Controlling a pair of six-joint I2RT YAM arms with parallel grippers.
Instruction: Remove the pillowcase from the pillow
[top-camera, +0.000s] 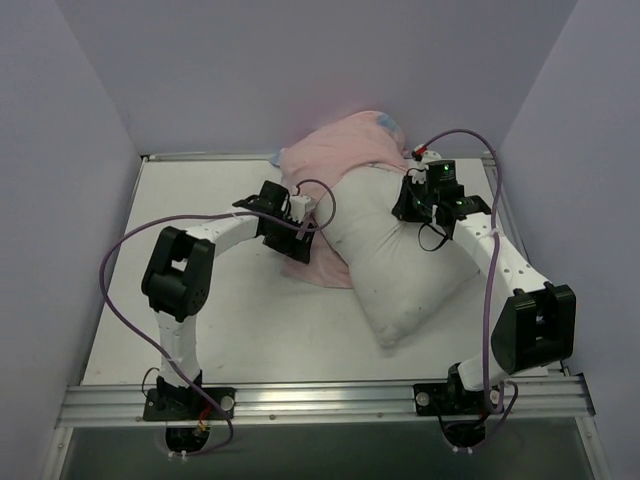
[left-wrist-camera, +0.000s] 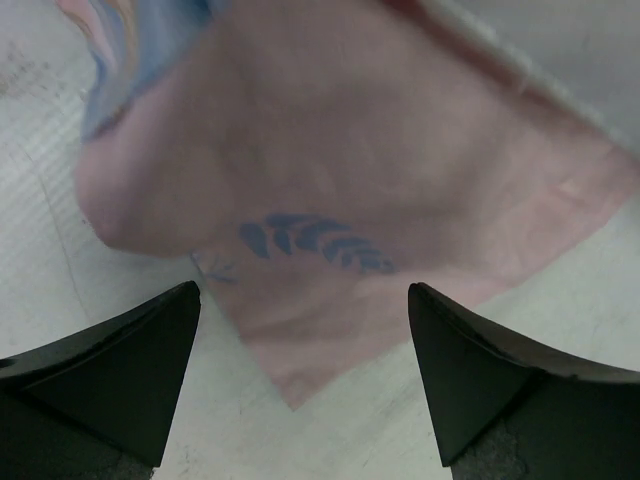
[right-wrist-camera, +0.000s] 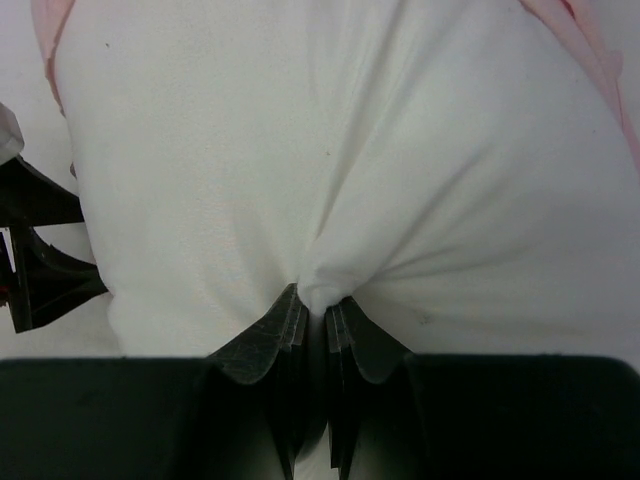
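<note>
Left hand (top-camera: 297, 222) stands wide open and grasps nothing. In the left wrist view its two dark fingers (left-wrist-camera: 120, 370) flank a pink corner of the pillowcase (left-wrist-camera: 380, 170), which lies on the white surface (left-wrist-camera: 50, 240). Whether either finger touches the fabric cannot be told.

Right hand (top-camera: 418, 200) is clenched on a pinch of the pillow (top-camera: 400, 270). In the right wrist view the fingertips meet on a gathered fold of white fabric, and creases fan out from that point across the pillow (right-wrist-camera: 300, 150).

Edges and room:
- The pillowcase (top-camera: 335, 150) is bunched at the upper centre of the top view, at the far edge of the surface (top-camera: 230, 310). A pink flap runs down to the centre, beside the left hand.
- The pillow lies diagonally from the upper centre to the lower right. Its upper end is inside the pillowcase; its lower corner stops short of the near rail (top-camera: 320, 400).
- Bare surface shows across the left half and in a strip along the near rail.
- Grey walls (top-camera: 60, 150) enclose the left and right sides.

Arm pose:
- The left arm rises from the lower left, folds at centre left and reaches right.
- The right arm rises from the lower right, folds at the right edge and reaches toward the upper left, over the pillow.
</note>
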